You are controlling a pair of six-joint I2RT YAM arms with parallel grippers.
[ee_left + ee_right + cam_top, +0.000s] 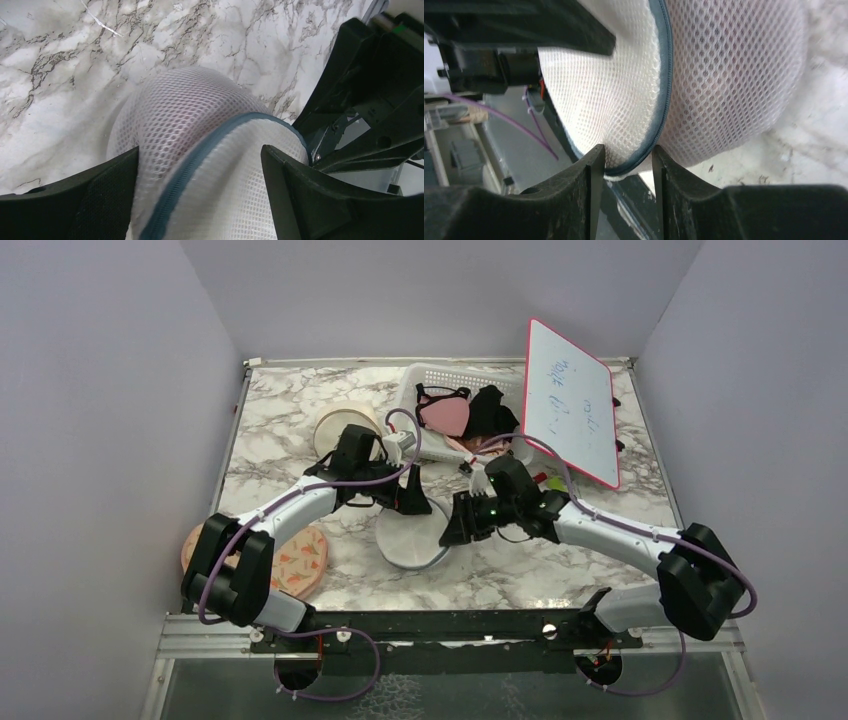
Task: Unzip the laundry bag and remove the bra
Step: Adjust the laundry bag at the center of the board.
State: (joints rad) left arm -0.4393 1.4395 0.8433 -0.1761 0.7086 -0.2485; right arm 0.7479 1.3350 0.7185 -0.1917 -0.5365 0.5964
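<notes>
From above, the marble surface [560, 570] carries the laundry bag [410, 540] near its middle, a white round shape between the two arms. The left tool [413, 502] covers the bag's far edge and the right tool [452, 530] covers its right edge. The grips themselves are hidden in this view.

The wrist views show those grips. In the left wrist view the bag [190, 115] bulges up between the left tool [200, 150]. Its fingers [107, 195] stand wide but are closed onto the mesh body, one on each side. The grey-blue zip ring [200, 155] runs down between them, and the right arm's dark frame fills the right side. In the right wrist view the bag [724, 75] stands on edge in the picture, the zip ring [664, 75] curving down into the right tool [628, 152]. Its fingers [574, 200] are nearly together, pinching the bag's rim at the zip.

Only the top view shows the rest. A red-edged whiteboard [568, 405] leans at the far right and hides the end of a white basket [430, 372]. The basket holds a pink garment [445, 415] and a black garment [492, 410]. A peach patterned pouch [303, 562] lies partly under the left arm. A cream round case [335, 430] sits beyond that arm's wrist.
</notes>
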